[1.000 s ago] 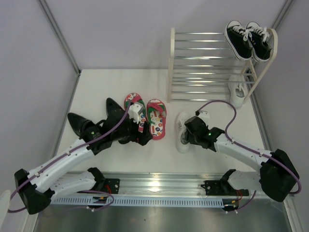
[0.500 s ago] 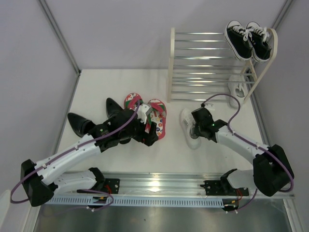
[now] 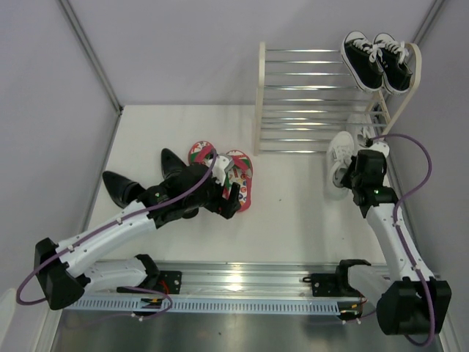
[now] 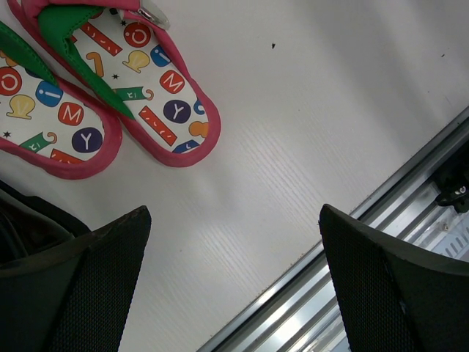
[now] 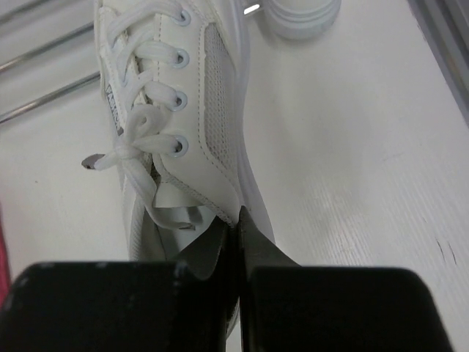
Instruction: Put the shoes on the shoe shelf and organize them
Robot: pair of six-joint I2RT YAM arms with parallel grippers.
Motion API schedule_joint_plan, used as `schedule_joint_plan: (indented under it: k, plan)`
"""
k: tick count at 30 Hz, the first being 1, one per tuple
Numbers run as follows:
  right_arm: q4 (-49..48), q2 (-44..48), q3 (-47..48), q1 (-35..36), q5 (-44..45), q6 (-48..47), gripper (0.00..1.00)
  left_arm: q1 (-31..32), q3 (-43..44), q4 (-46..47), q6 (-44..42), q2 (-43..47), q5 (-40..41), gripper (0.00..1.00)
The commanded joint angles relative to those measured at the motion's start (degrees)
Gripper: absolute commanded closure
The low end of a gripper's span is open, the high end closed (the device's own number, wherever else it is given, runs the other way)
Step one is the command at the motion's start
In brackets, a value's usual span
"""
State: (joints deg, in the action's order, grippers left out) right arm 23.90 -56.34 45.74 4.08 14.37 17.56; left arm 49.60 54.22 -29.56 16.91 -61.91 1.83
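Note:
My right gripper (image 3: 351,170) (image 5: 236,220) is shut on the collar edge of a white lace-up sneaker (image 3: 339,155) (image 5: 183,110), held just in front of the shoe shelf (image 3: 308,95) near its right end. The other white sneaker (image 3: 364,134) (image 5: 300,15) lies under the shelf's right side. The red flip-flops (image 3: 239,178) (image 4: 157,95) lie side by side at mid-table. My left gripper (image 3: 229,192) (image 4: 233,220) hovers open over their heel ends, with bare table between its fingers. Two glossy black dress shoes (image 3: 121,187) lie to the left, partly under my left arm.
Black canvas sneakers (image 3: 377,59) sit on the shelf's top tier at the right. Grey walls close in the table on the left, back and right. A metal rail (image 3: 242,282) (image 4: 381,271) runs along the near edge.
My right gripper shut on the white sneaker and carried it right and back, up to the shelf front. My left arm shifted slightly over the flip-flops, still open.

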Motion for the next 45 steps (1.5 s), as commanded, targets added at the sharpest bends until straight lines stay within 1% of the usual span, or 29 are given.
schedule_joint_plan:
  k: [1, 4, 10, 15, 22, 23, 26, 29, 30, 36, 45]
  plan:
    - [-7.81, -2.80, 0.32, -5.72, -9.08, -4.90, 1.00, 0.41, 3.00, 1.53, -1.26, -0.93, 0.20, 0.01]
    - [-9.48, -6.67, 1.19, -7.94, -12.61, -8.14, 1.00, 0.41, 2.91, 1.44, -1.61, -0.93, 0.81, 0.01]
    - [-10.27, -10.98, 4.09, -9.26, -13.67, -11.14, 1.00, 0.41, 3.18, 0.82, -2.31, -1.46, 1.60, 0.01]
    - [-13.87, -14.41, 4.98, -10.23, -13.58, -10.27, 1.00, 0.41, 3.53, 0.82, -2.49, -2.51, 1.87, 0.01]
    - [-20.29, -21.44, 7.96, -11.11, -13.67, -11.24, 1.00, 0.49, 3.35, -0.23, -3.28, -3.04, 2.21, 0.01]
    - [-20.82, -23.62, 8.40, -11.63, -15.32, -11.15, 1.00, 0.49, 3.27, -0.32, -3.54, -3.13, 2.74, 0.01]
    - [-21.70, -27.49, 11.30, -11.99, -15.25, -11.23, 1.00, 0.41, 3.53, -0.41, -4.42, -3.65, 3.53, 0.01]
    - [-23.20, -29.44, 13.06, -12.34, -15.07, -11.59, 1.00, 0.49, 3.79, -0.06, -4.95, -4.53, 3.89, 0.01]
    - [-25.29, -30.92, 13.50, -12.60, -15.51, -11.59, 1.00, 0.41, 4.05, 0.03, -5.04, -4.80, 4.06, 0.01]
    - [-27.50, -36.64, 17.81, -13.48, -17.79, -10.97, 1.00, 0.41, 4.50, 1.70, -5.13, -6.03, 4.59, 0.01]
    - [-29.26, -41.75, 22.38, -13.48, -18.06, -11.06, 1.00, 0.41, 4.93, 2.84, -6.18, -7.96, 4.15, 0.01]
